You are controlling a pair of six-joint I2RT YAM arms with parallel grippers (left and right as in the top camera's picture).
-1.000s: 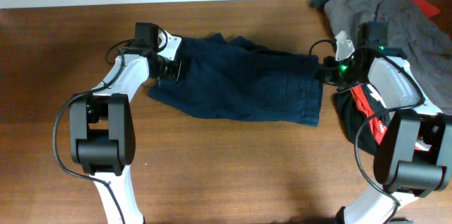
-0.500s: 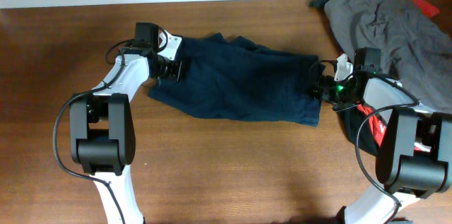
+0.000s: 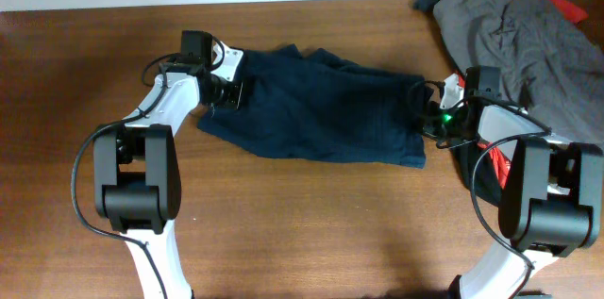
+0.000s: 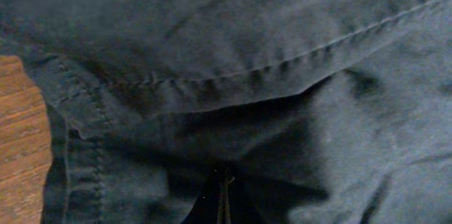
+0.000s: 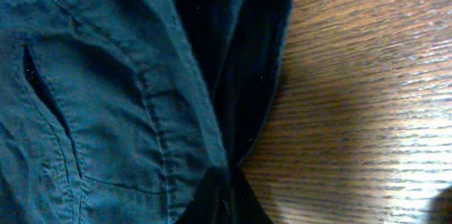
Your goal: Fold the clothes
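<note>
Two grippers, one garment. My left gripper (image 3: 229,93) and my right gripper (image 3: 427,122) sit at opposite ends of the dark navy blue wide-legged cloth shorts (image 3: 321,110). The shorts lie spread across the middle of the brown wooden table (image 3: 311,233).

Left wrist view: the fingertips are pressed together at the bottom edge, with seamed cloth bunching toward them. I read this as a pinch on the shorts.

Right wrist view: dark fingers converge on a doubled edge of cloth beside bare wood, again a pinch.

Gripping both ends serves to hold the cloth. By my judgement a fold is being set up, not finished.

A rumpled grey garment (image 3: 528,35) and the red-and-black garments (image 3: 494,157) lie heaped on my right, outside the work. The near end of the shorts comes close to them.
</note>
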